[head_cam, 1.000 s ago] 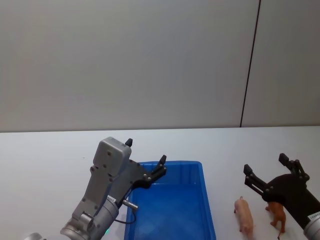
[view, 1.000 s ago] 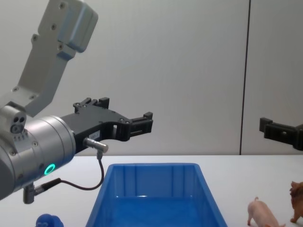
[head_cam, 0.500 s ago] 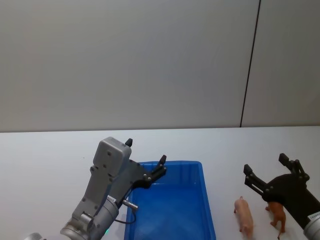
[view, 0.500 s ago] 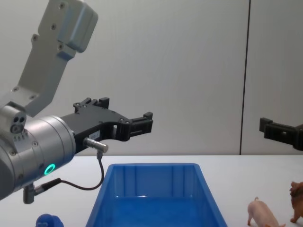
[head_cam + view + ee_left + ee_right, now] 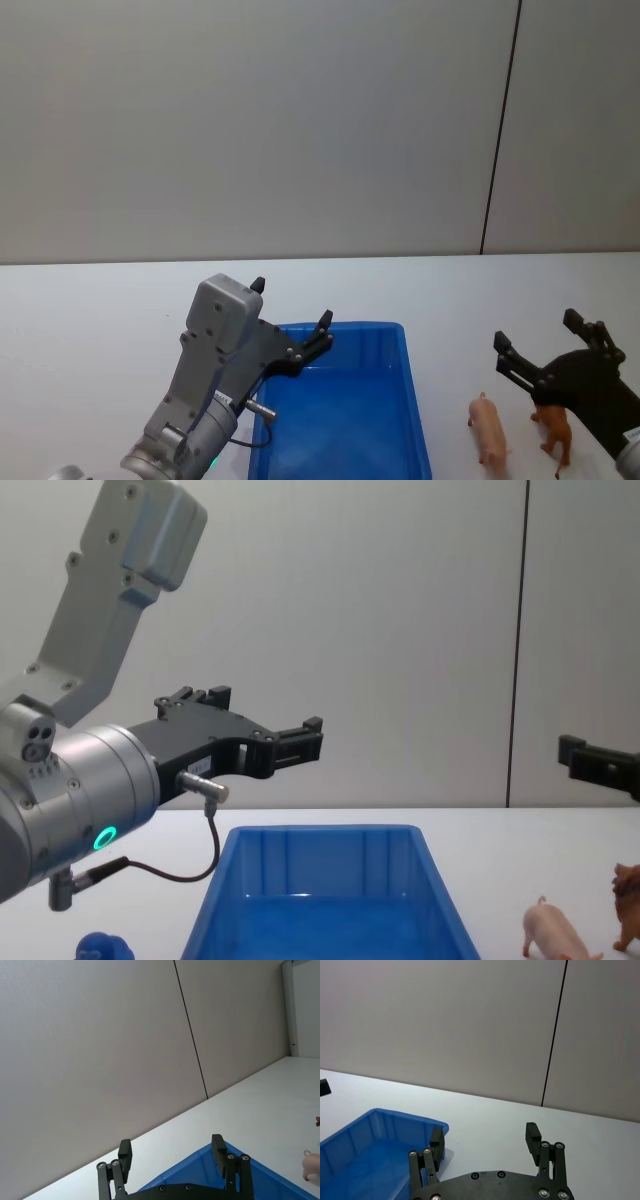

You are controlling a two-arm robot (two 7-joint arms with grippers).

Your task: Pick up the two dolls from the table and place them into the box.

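**Two dolls on the counter, an open claw raised above them**

Two dolls, a pink pig [image 5: 489,432] and a brown lion [image 5: 555,428], stand upright on the white counter [image 5: 100,320]. The right claw [image 5: 535,330] hangs in the air well above them with its fingers spread wide and nothing between them. The lion is beneath the claw's body. The pig is just to the claw's left, between it and the blue box [image 5: 415,400]. That spread and position look like readiness to drop onto one doll, probably the lion.

The left claw [image 5: 292,305] is also spread and empty, held high over the box's left rim, well apart from both dolls. It appears to be idle. The visible part of the box holds nothing, so neither doll has been placed yet. A small blue toy [image 5: 100,947] sits on the counter below the left claw's arm.
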